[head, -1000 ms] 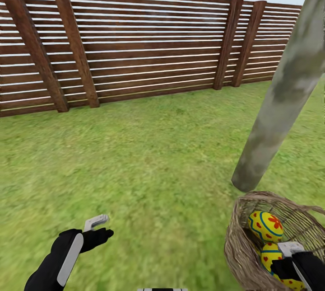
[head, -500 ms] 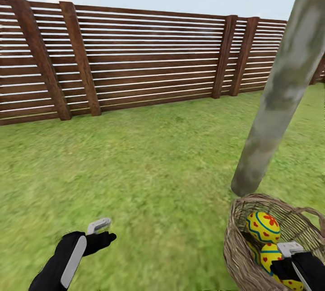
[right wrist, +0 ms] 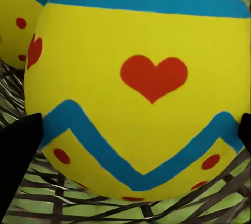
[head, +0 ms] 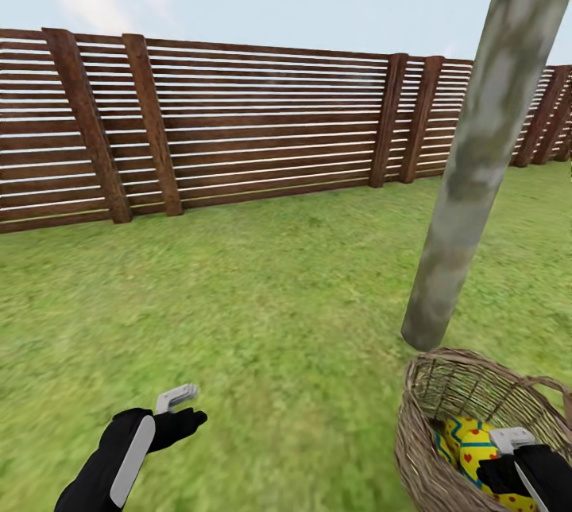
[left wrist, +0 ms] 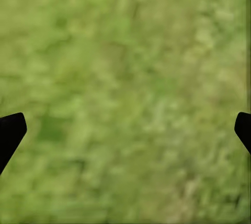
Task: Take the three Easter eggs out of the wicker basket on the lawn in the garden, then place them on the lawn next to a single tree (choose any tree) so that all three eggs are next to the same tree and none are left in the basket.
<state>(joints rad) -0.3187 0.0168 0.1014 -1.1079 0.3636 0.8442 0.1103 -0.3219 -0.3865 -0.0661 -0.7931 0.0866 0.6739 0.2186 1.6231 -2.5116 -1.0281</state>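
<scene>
The wicker basket (head: 445, 424) sits on the lawn (head: 278, 297) at about 5 o'clock in the head view, just in front of the pale tree (head: 477, 146) trunk's foot, with the brown slat fence (head: 238, 122) running across at 12 o'clock. The right pincer (head: 512, 442) reaches down inside the basket with its tips spread to either side of an Easter egg (right wrist: 138, 88) bearing a red heart and blue zigzag, a second egg (right wrist: 18, 15) lying just beside it on the weave; whether the tips touch the egg I cannot tell. The left pincer (head: 179, 398) hangs over bare grass at 7 o'clock, its tips wide apart and holding nothing.
</scene>
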